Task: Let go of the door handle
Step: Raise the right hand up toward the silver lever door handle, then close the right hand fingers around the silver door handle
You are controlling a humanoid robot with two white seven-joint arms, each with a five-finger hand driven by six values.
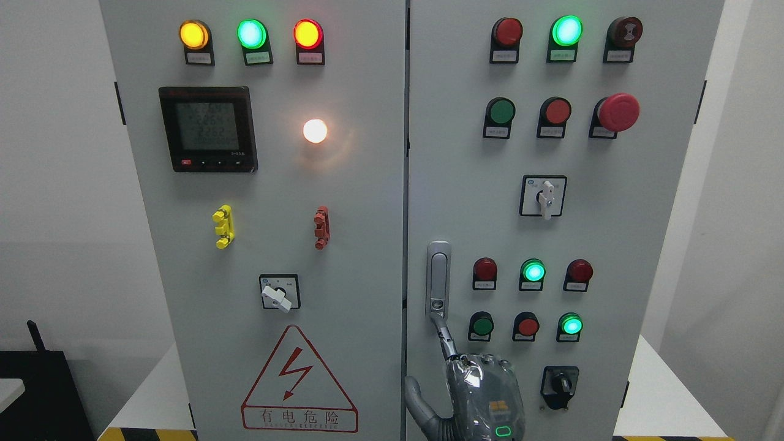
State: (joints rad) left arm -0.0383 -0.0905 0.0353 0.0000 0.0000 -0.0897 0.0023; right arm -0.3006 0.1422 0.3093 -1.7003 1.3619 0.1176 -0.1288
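Nearest the camera, 1 robot hand (481, 392) rises from the bottom edge below the door handle (438, 280); it is the right hand. Its index finger (443, 335) is stretched up, tip touching the handle's lower end, thumb spread aside, clamped on nothing. The finger looks to be still pressing there. The handle sits upright at the right cabinet door (612, 233)'s left edge, long axis vertical.
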